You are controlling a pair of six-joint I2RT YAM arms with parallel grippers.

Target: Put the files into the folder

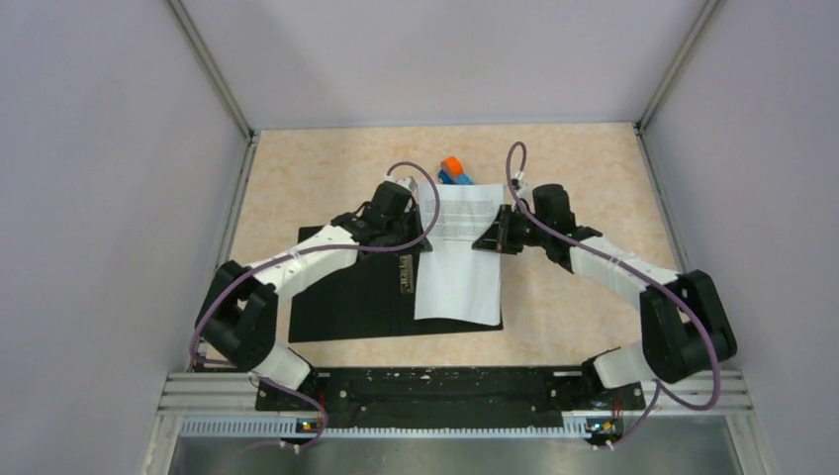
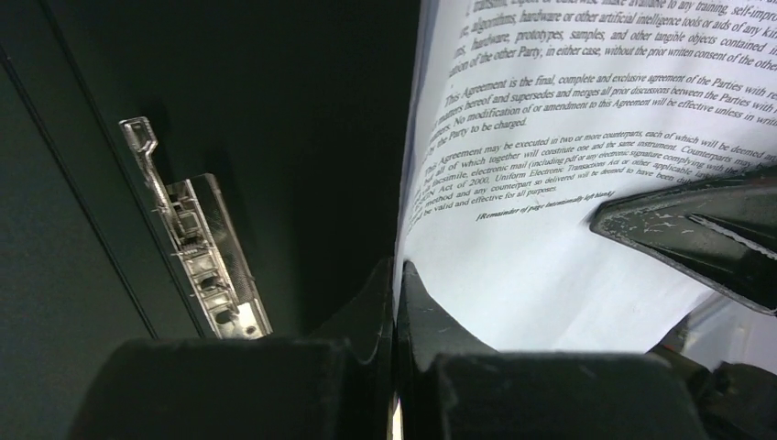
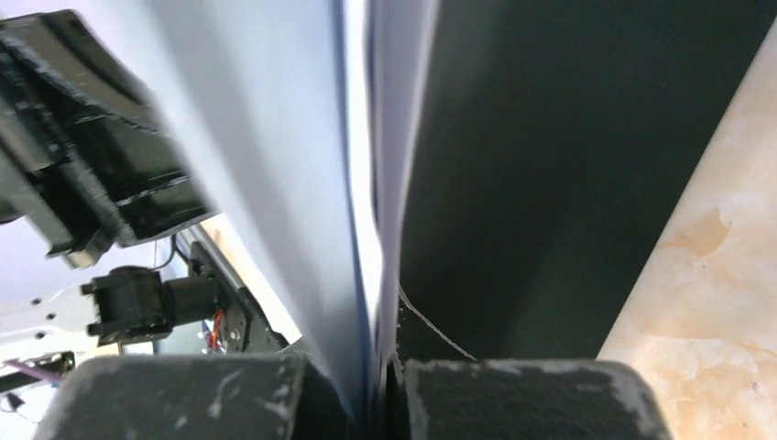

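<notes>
The files (image 1: 461, 252) are white printed sheets, held above the right half of the open folder (image 1: 346, 297), which lies black side up with its metal clip strip (image 1: 405, 269) near the middle. My left gripper (image 1: 419, 236) is shut on the sheets' left edge; in the left wrist view the paper (image 2: 568, 137) runs between the closed jaws, and the clip strip (image 2: 197, 243) lies to the left. My right gripper (image 1: 492, 237) is shut on the sheets' right edge; in the right wrist view the sheets (image 3: 357, 183) pass between the jaws over the black folder (image 3: 550, 165).
A small blue-and-orange tape dispenser (image 1: 454, 171) stands just beyond the top edge of the sheets. Grey walls close in the beige table (image 1: 584, 168) on three sides. The arm bases sit on a metal rail (image 1: 425, 396) at the near edge.
</notes>
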